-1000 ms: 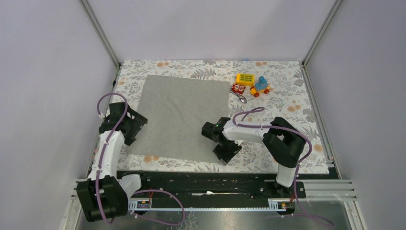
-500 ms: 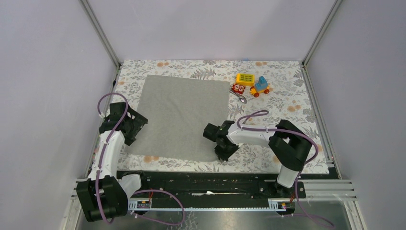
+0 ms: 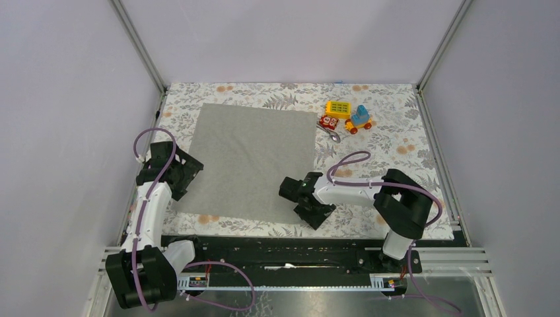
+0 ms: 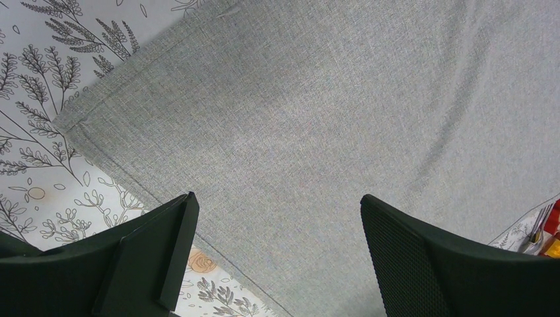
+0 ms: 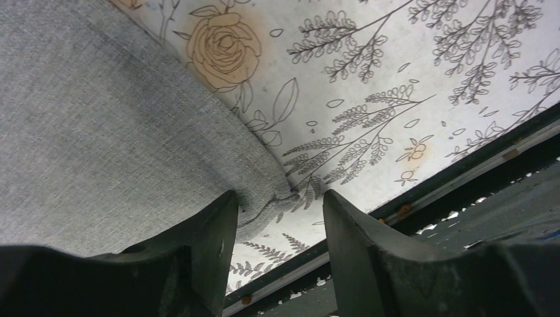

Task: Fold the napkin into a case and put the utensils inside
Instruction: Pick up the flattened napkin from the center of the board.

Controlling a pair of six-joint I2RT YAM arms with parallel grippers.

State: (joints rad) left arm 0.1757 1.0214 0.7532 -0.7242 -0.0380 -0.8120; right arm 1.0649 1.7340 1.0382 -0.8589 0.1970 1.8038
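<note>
Loosely, right gripper [image 5: 277,201] brackets the napkin [image 5: 99,132] corner

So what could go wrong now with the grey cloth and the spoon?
The right gripper stands open at the rumpled near corner of the napkin. When it closes, it might slip off the thin cloth or pinch the tablecloth too. The spoon lies close beside the toy blocks, so picking it up could knock them.

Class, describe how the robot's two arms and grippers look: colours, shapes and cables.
The left arm and right arm have white links between bulky black joints, with purple cables looping along them. The left gripper and right gripper each have two broad matte-black fingers. One left finger shows a fine mesh-textured pad.
</note>
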